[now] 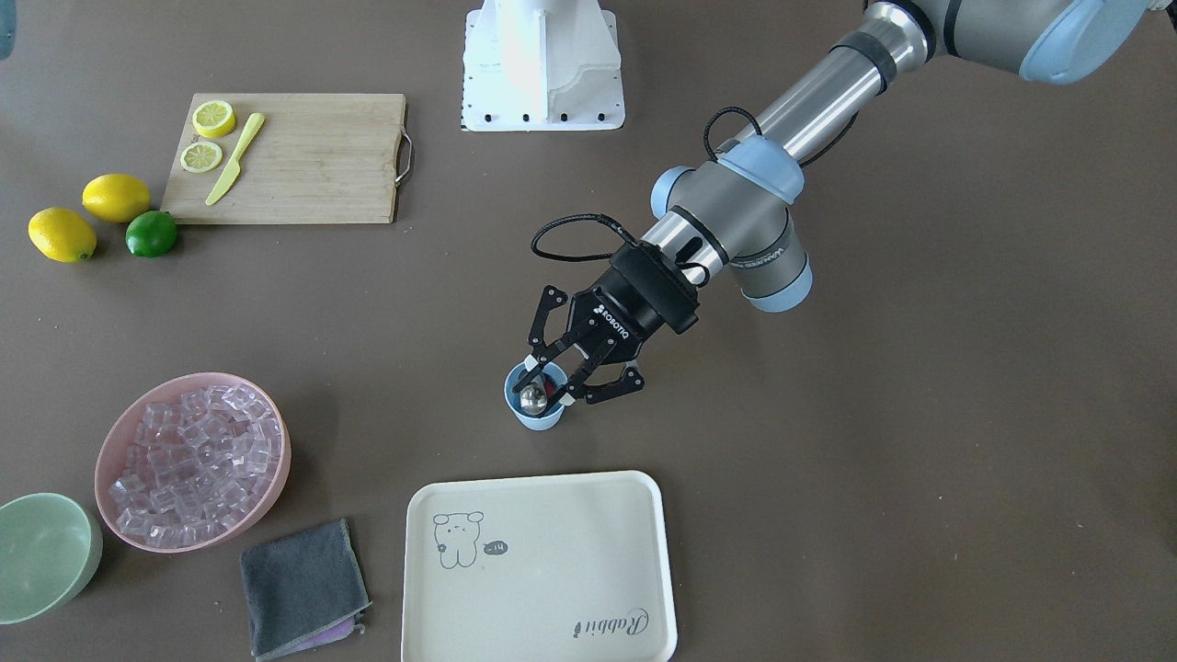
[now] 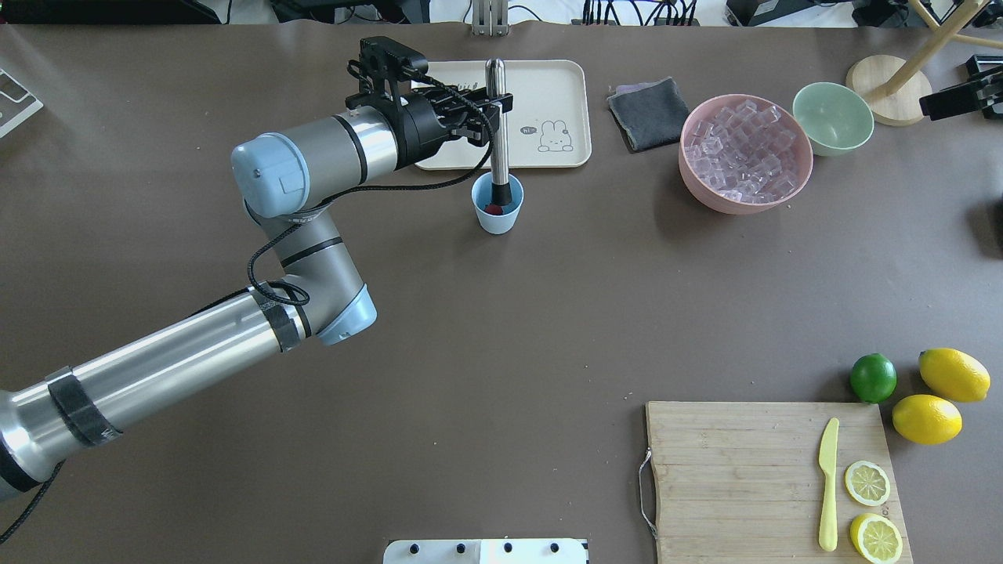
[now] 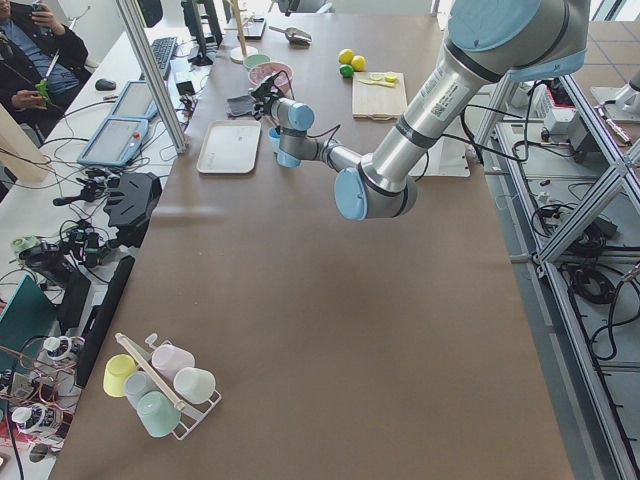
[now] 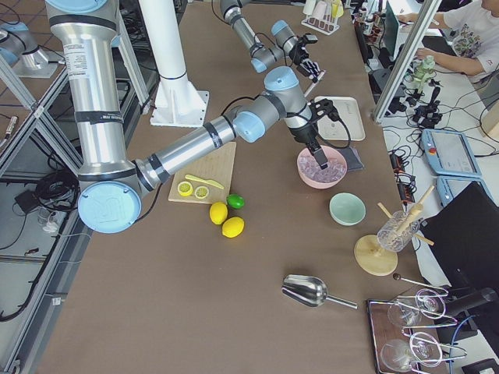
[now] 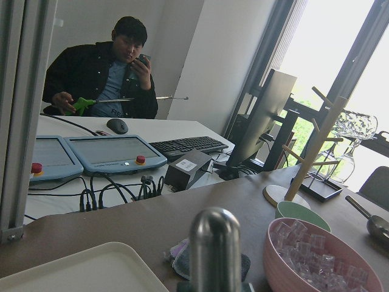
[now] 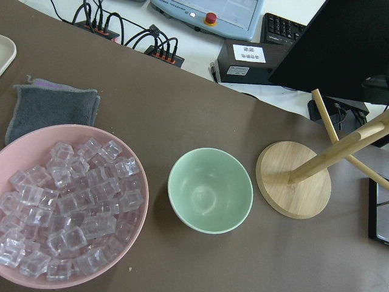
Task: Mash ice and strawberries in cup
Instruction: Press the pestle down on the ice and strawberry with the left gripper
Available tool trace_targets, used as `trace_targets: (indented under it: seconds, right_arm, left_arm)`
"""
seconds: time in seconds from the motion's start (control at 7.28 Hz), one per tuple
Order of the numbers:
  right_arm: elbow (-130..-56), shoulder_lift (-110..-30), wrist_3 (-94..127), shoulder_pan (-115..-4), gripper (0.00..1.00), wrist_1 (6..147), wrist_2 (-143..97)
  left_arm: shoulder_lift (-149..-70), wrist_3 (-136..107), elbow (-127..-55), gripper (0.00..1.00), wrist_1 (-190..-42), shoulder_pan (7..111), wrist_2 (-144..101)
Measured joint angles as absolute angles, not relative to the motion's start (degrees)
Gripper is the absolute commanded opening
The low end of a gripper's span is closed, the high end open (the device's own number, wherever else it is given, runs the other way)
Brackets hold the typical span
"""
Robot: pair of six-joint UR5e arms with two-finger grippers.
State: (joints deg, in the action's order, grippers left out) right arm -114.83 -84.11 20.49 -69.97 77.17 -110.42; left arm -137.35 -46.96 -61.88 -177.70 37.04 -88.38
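My left gripper clamps the steel muddler upright in the blue cup to crush the strawberry; my right gripper is open and empty.

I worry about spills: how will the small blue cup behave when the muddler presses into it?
Probably tippy: the cup tapers to a narrow base and nothing braces it. Likely light, being small, so sideways pushes from the muddler held in the left tool may slide it across the smooth table.
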Motion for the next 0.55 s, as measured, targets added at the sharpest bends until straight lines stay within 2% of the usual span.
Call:
trace_targets:
  seconds: [0.55]
  right_arm:
    - [-115.0, -84.42, 20.86, -70.04, 1.0, 77.17, -110.04]
  left_arm:
    - [-137.72, -46.76, -61.26, 0.0, -176.17, 36.74, -88.24]
